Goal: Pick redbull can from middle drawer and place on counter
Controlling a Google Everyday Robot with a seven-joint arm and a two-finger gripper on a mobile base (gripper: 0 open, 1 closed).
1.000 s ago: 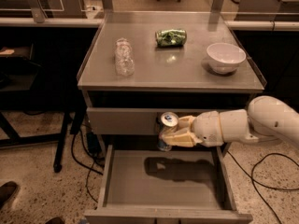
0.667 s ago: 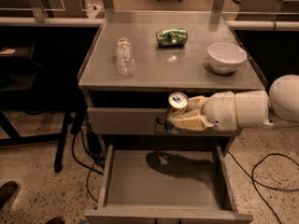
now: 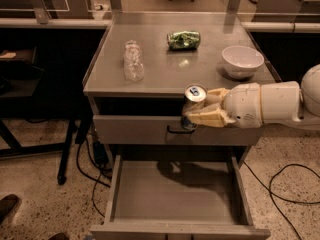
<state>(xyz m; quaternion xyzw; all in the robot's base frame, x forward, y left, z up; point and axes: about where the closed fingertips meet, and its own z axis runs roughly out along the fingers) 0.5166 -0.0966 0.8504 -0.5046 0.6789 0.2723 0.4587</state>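
The redbull can (image 3: 193, 100) is upright in my gripper (image 3: 196, 110), its silver top showing. The gripper is shut on the can and holds it in the air in front of the counter's front edge, level with that edge and above the open middle drawer (image 3: 175, 194). The drawer is pulled out and its grey floor is bare, with the arm's shadow on it. The counter (image 3: 175, 69) lies just behind the can. My white arm comes in from the right.
On the counter lie a clear plastic bottle (image 3: 133, 60) at the left, a crushed green can (image 3: 183, 39) at the back and a white bowl (image 3: 242, 61) at the right. The upper drawer front has a dark loop handle (image 3: 177, 130). Cables lie on the floor.
My gripper has lifted the can up from just above the drawer to the height of the counter's front edge, and a little to the right.
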